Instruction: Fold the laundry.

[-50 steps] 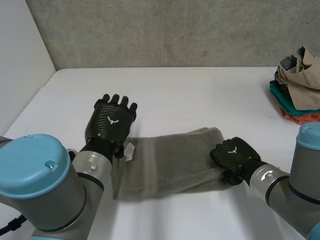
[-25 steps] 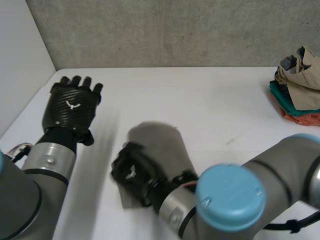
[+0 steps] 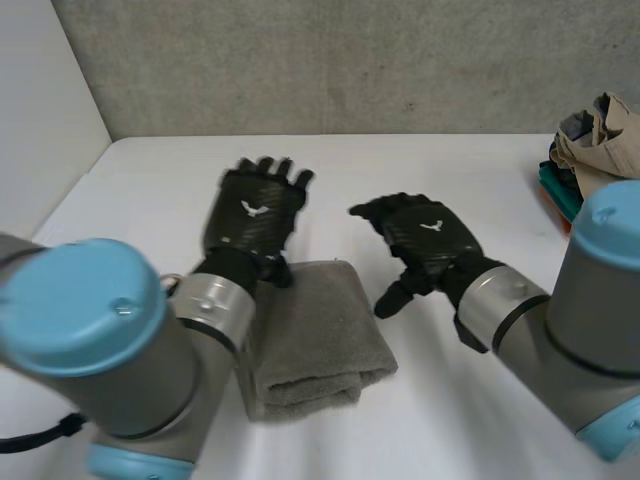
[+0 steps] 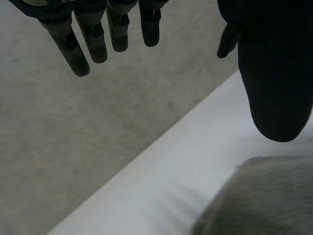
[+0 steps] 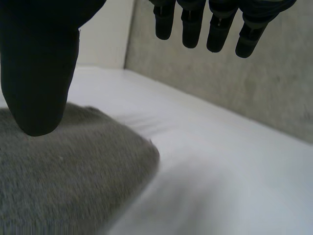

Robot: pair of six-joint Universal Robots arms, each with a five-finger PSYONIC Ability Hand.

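Towel (image 3: 318,335) folded, grey, flat on counter (image 3: 470,170), between both arms. Left hand (image 3: 255,210) up over its far left corner, fingers straight, apart, holding nothing. Right hand (image 3: 425,235) just beside towel, fingers loose, apart, empty. Clothes pile (image 3: 598,160) far right.

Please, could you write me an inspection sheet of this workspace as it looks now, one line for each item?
Surface: white table, plain and flat.
Job's things: grey towel, folded, lying between the arms; pile of clothes at the table's right edge, beige on top, green and orange below.
Clutter: nothing seen.
Hands: left hand open over the towel's far edge; right hand open above the table beside the towel; their fingers hold nothing.
Cables: nothing seen on the table.
Surroundings: grey concrete wall behind; white panel at the left.
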